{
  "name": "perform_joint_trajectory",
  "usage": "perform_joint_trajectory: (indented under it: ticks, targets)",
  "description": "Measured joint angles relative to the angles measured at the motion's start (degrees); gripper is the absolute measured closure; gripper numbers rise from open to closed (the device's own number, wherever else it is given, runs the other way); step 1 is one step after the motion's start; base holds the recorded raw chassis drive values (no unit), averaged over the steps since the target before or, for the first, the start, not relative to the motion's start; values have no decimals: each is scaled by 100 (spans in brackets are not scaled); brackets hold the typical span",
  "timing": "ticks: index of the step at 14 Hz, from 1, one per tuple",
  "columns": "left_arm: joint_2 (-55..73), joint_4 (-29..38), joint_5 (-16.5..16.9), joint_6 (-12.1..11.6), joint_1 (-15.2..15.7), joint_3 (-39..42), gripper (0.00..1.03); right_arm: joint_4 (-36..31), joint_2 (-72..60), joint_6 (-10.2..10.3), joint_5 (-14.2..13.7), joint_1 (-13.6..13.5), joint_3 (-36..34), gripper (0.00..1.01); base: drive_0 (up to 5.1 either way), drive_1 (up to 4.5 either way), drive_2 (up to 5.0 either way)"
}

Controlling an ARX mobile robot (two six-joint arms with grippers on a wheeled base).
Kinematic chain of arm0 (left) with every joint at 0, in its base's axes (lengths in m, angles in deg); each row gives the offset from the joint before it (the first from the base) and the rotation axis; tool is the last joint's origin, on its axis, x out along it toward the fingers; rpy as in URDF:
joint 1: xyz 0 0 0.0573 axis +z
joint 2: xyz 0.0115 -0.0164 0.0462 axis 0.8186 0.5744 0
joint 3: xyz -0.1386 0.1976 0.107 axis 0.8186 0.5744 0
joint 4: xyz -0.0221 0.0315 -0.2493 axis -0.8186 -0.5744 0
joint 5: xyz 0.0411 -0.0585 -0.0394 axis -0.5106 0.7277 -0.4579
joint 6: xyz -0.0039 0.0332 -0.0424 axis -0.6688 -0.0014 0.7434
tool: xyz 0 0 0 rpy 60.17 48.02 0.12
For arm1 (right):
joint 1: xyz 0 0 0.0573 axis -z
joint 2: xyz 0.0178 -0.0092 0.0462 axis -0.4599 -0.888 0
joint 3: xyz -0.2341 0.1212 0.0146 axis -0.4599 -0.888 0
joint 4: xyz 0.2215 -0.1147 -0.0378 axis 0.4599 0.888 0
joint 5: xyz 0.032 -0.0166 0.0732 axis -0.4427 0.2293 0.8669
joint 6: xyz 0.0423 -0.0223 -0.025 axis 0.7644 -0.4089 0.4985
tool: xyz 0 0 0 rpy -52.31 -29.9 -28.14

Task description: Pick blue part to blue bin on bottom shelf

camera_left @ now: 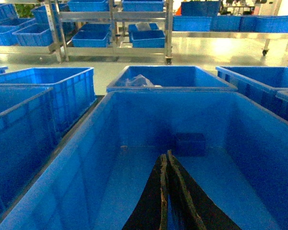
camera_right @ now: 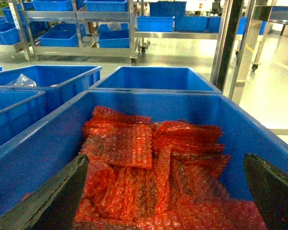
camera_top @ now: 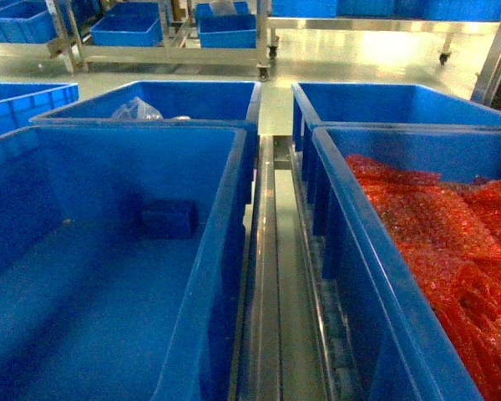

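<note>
Head view shows the blue part (camera_top: 169,219) lying in the blue bin (camera_top: 225,209); left tool (camera_left: 166,165) pinched together empty, right tool (camera_right: 163,191) spread wide over red bubble wrap (camera_right: 134,158).

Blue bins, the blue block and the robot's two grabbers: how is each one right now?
Left blue bin: holds only the blue part.
Blue part: lying on the bin floor.
Right blue bin: filled with red bubble wrap.
Left gripper: shut, empty.
Right gripper: open, empty.
</note>
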Motion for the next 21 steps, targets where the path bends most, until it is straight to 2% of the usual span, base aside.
perform_joint_trajectory:
  ticks: [5, 6, 11, 12, 13, 21]
  targets:
    - [0, -20, 2, 2, 0, 0, 100, 0, 0, 0, 0, 0, 0, 3, 0, 0, 0]
    - [0, -20, 2, 2, 0, 0, 79, 0, 0, 0, 0, 0, 0, 3, 0, 0, 0]
    - [0, -20, 2, 2, 0, 0, 13, 0, 0, 0, 0, 0, 0, 3, 0, 0, 0]
    - [0, -20, 0, -4, 0, 0, 3, 0, 0, 0, 0, 0, 0, 3, 0, 0, 0]
    - [0, -20, 2, -2, 0, 0, 6, 0, 0, 0, 0, 0, 0, 3, 0, 0, 0]
    - [0, -20, 2, -4, 0, 0, 5, 0, 0, 0, 0, 0, 0, 3, 0, 0, 0]
